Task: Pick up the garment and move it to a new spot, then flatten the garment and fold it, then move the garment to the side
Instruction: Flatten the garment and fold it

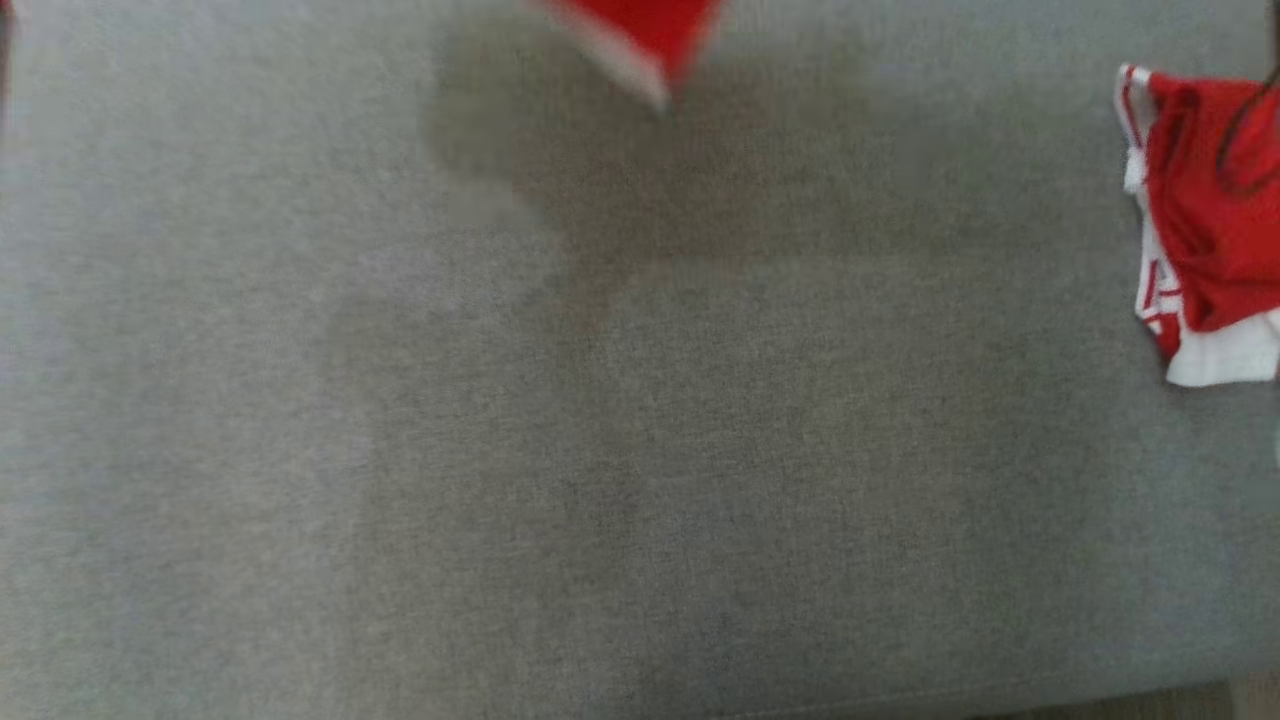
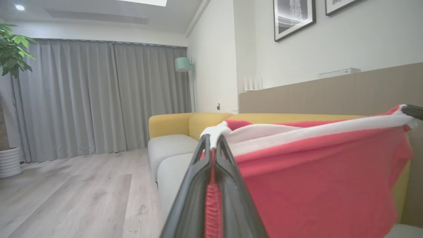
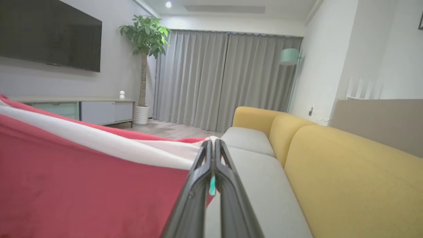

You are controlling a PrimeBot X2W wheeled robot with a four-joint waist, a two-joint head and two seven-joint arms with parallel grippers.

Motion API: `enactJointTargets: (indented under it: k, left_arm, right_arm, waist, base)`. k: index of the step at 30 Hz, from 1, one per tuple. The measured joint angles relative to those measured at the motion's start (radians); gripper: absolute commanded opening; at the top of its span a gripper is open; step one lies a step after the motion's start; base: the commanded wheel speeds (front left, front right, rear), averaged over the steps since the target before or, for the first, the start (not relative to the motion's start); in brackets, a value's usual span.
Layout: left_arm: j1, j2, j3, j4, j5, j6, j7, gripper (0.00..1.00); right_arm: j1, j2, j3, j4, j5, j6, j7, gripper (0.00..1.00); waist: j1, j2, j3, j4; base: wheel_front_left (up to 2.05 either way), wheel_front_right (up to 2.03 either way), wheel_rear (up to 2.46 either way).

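Observation:
The garment [image 2: 317,172] is red with a white band along its top edge, and it hangs stretched in the air between my two grippers. My left gripper [image 2: 213,137] is shut on one end of that band. The dark tip of my right gripper [image 2: 413,111] pinches the far end. In the right wrist view the garment [image 3: 82,185] spreads to the left of my right gripper [image 3: 211,142], which is shut on its white edge. In the head view, a blurred red corner with white trim [image 1: 640,40] hangs over the grey cushion [image 1: 600,450] at the top edge.
A second red-and-white cloth [image 1: 1210,220] lies crumpled at the cushion's right edge. The sofa has a yellow back [image 3: 347,165] and grey seats [image 3: 251,142]. Wooden floor [image 2: 82,191], grey curtains [image 2: 99,99], a potted plant [image 3: 145,36] and a low cabinet [image 3: 99,110] lie beyond.

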Motion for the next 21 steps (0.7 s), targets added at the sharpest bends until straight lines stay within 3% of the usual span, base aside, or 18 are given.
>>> enactJointTargets:
  k: [5, 10, 17, 21]
  left_arm:
    - [-0.131, -0.056, -0.028, 0.150, -0.004, -0.007, -0.096, 0.00]
    - [-0.121, -0.078, -0.096, 0.180, -0.046, -0.007, -0.127, 0.00]
    - [0.077, -0.080, -0.222, 0.136, -0.113, -0.006, -0.141, 0.00]
    - [0.250, -0.063, -0.274, 0.052, -0.133, -0.006, -0.141, 0.00]
  right_arm:
    - [-0.124, 0.020, 0.007, 0.206, -0.045, 0.000, -0.191, 0.00]
    - [-0.125, 0.039, 0.018, 0.323, -0.050, 0.000, -0.240, 0.00]
    - [0.019, 0.031, 0.141, 0.422, -0.006, 0.000, -0.258, 0.00]
    - [0.173, -0.019, 0.260, 0.431, 0.073, 0.000, -0.257, 0.00]
  waist:
    - [-0.0001, 0.0000, 0.059, -0.008]
    - [-0.0003, 0.0000, 0.082, -0.001]
    - [-0.0005, 0.0000, 0.070, 0.023]
    - [-0.0006, 0.0000, 0.034, 0.033]
  base:
    - [0.00, 0.00, 0.00]
    - [0.00, 0.00, 0.00]
    - [0.00, 0.00, 0.00]
    - [0.00, 0.00, 0.00]
